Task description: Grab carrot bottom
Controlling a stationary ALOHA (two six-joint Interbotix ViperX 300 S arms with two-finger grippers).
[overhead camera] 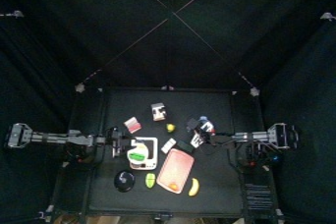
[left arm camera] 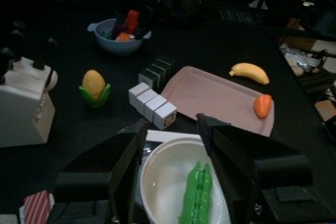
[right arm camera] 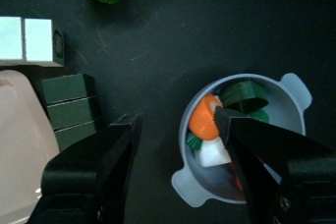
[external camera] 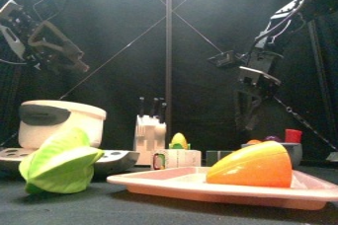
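Carrot bottom (left arm camera: 262,105), a short orange stub, lies on the pink tray (left arm camera: 197,95) at its front rim, just beside one yellow banana (left arm camera: 250,72). Left tool (left arm camera: 175,135) hangs with jaws apart over a white dish (left arm camera: 164,174) holding one green pod (left arm camera: 197,194). Right tool (right arm camera: 182,135), jaws also apart, hovers above a grey-blue bowl (right arm camera: 292,90) holding an orange piece (right arm camera: 205,120), a dark green ring and a white bit. One corn cob (left arm camera: 93,86) stands on the tabletop (right arm camera: 184,31).
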